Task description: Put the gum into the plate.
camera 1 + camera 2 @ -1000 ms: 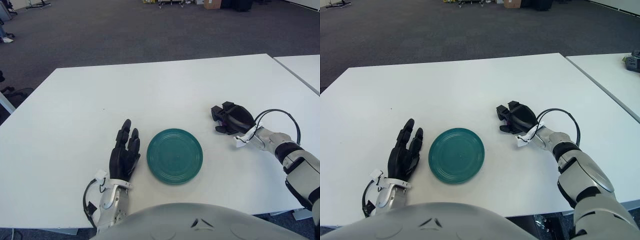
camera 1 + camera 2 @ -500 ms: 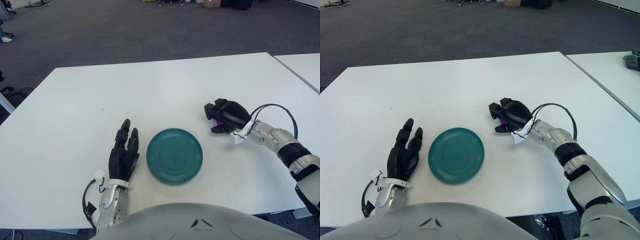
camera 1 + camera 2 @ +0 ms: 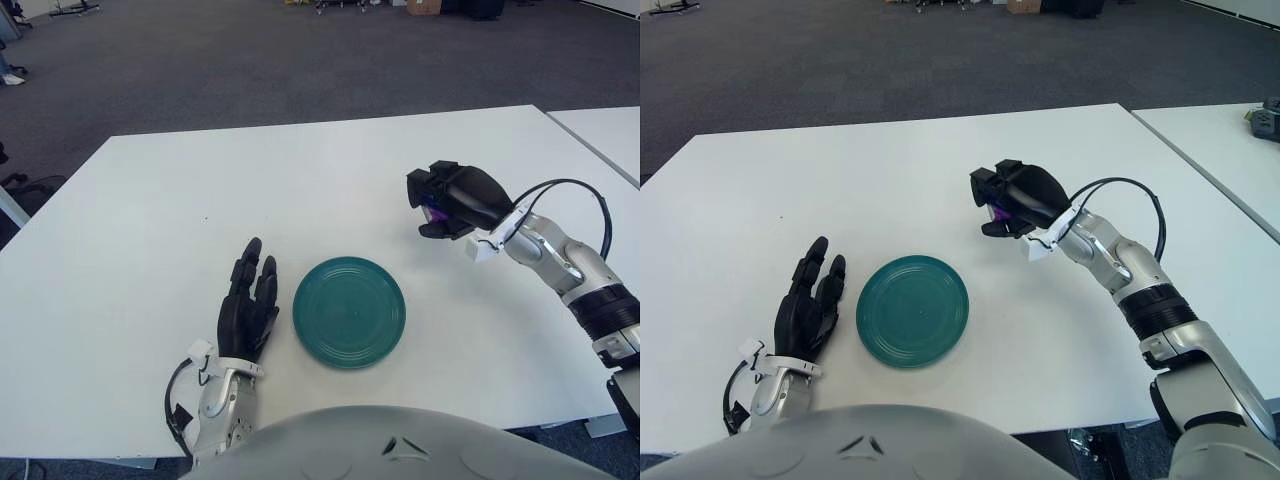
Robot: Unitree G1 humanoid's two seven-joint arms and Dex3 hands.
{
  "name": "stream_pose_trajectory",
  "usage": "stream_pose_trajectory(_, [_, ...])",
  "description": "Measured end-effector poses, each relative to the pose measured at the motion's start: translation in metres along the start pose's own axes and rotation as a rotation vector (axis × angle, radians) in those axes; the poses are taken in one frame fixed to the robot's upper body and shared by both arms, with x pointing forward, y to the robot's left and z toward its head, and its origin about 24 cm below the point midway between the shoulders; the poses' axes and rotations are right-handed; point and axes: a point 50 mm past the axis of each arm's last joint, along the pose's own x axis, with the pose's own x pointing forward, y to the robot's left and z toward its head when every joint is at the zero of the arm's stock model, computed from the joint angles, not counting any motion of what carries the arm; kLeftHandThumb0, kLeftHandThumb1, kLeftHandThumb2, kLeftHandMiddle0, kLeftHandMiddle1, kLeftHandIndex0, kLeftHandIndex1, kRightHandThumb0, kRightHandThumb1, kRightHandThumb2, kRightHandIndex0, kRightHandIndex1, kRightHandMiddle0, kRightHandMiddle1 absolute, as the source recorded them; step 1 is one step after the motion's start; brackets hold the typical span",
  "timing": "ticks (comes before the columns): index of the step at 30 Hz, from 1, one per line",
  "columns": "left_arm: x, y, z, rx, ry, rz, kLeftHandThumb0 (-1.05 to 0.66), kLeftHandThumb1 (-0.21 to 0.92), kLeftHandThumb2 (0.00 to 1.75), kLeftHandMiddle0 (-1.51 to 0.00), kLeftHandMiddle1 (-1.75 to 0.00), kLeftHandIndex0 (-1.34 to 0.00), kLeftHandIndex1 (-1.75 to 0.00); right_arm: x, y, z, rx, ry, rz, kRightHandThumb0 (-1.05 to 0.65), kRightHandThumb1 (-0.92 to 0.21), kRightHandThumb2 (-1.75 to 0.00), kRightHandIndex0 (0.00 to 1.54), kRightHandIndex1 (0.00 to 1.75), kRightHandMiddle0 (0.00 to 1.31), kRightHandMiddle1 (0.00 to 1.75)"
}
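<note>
A round teal plate (image 3: 349,311) lies on the white table (image 3: 300,190) near its front edge. My right hand (image 3: 446,202) hangs above the table, up and to the right of the plate, with its black fingers curled around a small purple gum pack (image 3: 434,213) that peeks out between them. In the right eye view the same hand (image 3: 1011,201) and the purple gum (image 3: 999,213) show to the upper right of the plate (image 3: 912,310). My left hand (image 3: 247,305) shows just left of the plate, fingers stretched out flat and holding nothing.
A second white table (image 3: 605,135) stands to the right across a narrow gap. Dark carpet floor (image 3: 250,60) lies beyond the far edge. A black cable loops from my right wrist (image 3: 575,205).
My right hand has lifted off the table with the gum in its grip and moved up and slightly left, toward the plate side. The left hand and plate have not moved.
</note>
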Motion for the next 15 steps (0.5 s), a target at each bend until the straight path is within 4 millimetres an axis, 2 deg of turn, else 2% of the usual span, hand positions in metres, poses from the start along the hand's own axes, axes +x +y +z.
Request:
stream_pose_trajectory(5, [0.0,0.0,0.0,0.003,0.001,0.002,-0.8,0.92,0.26,-0.04,-0.01,0.0,-0.4,0.004,-0.011,0.004,-0.008,-0.01,-0.038,-0.45,-0.41,-1.19,0.96,1.75,0.54,1.75])
stream_pose_trajectory(15, [0.001,-0.001,0.001,0.006,0.008,0.019,-0.82,0.92,0.24,-0.01,0.0,0.0,-0.34,0.007,-0.016,0.007,0.018,-0.013,-0.038,-0.46,-0.39,-1.22,1.12,1.75,0.56,1.75])
